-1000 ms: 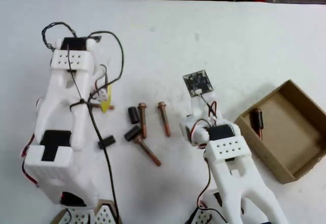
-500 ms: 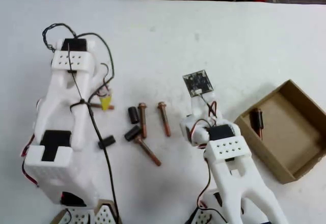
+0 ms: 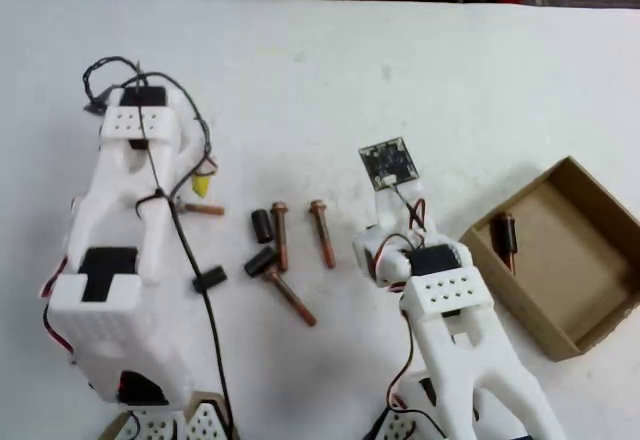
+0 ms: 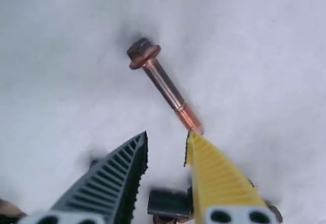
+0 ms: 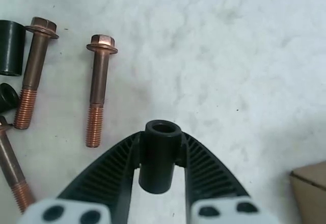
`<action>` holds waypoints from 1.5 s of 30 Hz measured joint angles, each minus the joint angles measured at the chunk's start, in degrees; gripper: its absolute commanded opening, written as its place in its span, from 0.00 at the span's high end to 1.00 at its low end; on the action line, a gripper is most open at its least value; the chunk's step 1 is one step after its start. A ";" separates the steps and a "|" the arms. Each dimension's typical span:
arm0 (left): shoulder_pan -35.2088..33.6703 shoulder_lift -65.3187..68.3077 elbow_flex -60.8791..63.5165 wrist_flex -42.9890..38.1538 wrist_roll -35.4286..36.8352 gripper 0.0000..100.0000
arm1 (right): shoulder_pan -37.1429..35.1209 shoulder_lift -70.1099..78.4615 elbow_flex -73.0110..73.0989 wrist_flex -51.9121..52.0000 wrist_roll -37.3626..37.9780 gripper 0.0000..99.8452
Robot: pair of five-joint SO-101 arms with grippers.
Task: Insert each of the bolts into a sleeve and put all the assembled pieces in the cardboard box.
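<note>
My left gripper (image 4: 165, 135) is open over the table, and a copper bolt (image 4: 163, 84) lies just beyond it with its threaded end at the yellow fingertip (image 4: 196, 145). From above, that bolt (image 3: 200, 208) lies beside the left arm. My right gripper (image 5: 159, 137) is shut on an upright black sleeve (image 5: 159, 155). Three more bolts (image 3: 279, 235) (image 3: 322, 232) (image 3: 290, 295) and three loose sleeves (image 3: 262, 225) (image 3: 260, 260) (image 3: 209, 279) lie between the arms. The cardboard box (image 3: 590, 310) at the right holds one assembled piece (image 3: 505, 240).
The right arm (image 3: 445, 295) stands just left of the box's near corner. Cables loop off the left arm (image 3: 120, 260) across the table toward a loose sleeve. Open white tabletop stretches along the far side.
My left gripper has drawn back toward the far side of the table, leaving the bolt lying on the surface in front of it. The right arm has not moved.
</note>
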 measured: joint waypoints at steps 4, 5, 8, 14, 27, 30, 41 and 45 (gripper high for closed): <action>-0.18 2.55 0.00 -2.64 0.18 0.85 | 0.00 0.00 0.00 0.00 0.00 0.98; -0.62 2.99 0.00 -3.34 0.18 0.85 | 0.00 0.00 0.00 0.00 0.00 0.98; -2.81 4.48 0.00 -5.63 0.18 0.85 | 0.09 0.00 0.00 0.00 0.00 0.98; -4.75 7.30 0.00 -6.42 0.18 0.85 | 0.09 0.00 0.00 0.00 0.00 0.98; -4.75 10.90 0.00 -7.65 0.18 0.85 | 0.09 0.00 0.00 0.00 0.00 0.98; -4.75 10.90 0.00 -7.65 0.18 0.90 | 0.09 0.00 0.00 0.00 0.00 0.98; -4.75 11.87 -1.23 -7.82 -5.45 0.95 | 0.09 0.00 0.00 0.00 0.00 0.98; -4.84 11.96 -3.52 -7.82 -10.81 0.95 | 0.00 0.00 0.00 0.00 0.00 0.98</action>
